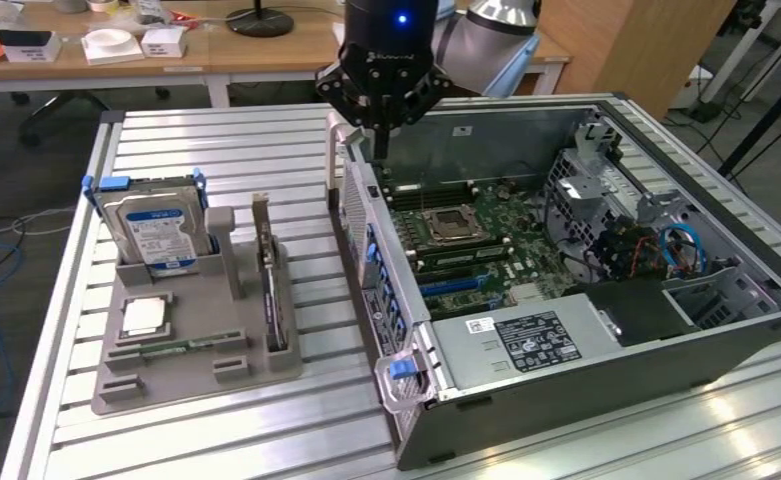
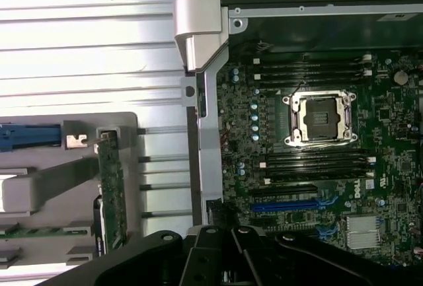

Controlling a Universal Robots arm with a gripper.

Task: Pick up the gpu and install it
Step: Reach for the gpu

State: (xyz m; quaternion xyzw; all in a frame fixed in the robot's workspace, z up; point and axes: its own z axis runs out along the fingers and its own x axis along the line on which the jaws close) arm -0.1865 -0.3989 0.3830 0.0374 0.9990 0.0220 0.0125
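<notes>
The gpu (image 1: 273, 285) stands on its long edge in a slot of the grey holder (image 1: 250, 365) on the tabletop (image 1: 230, 430). It is well apart from the hand (image 1: 379, 148), lying toward the exterior view's left and nearer that camera, with nothing touching it. The hand is clenched, its fingers pressed together and pointing straight down, and it grasps nothing. It hangs from the arm (image 1: 497, 25) over the far end of the open case (image 1: 604, 400), about above the case wall that faces the holder. In the wrist view the gpu (image 2: 112, 193) shows edge-on as a thin green strip in the holder, beside that wall but apart from it. The holder also carries a hard drive (image 1: 161, 225) upright in its far bay, a square chip (image 1: 143, 317) lying flat, and a memory stick (image 1: 177, 348) standing on its long edge in a groove just beside the chip. The case lies on its side, open upward. Inside it are the motherboard (image 1: 484, 245) with a square socket (image 1: 446, 225), a blue slot (image 2: 291, 205) and, at the near end, a power supply (image 1: 530, 335).
</notes>
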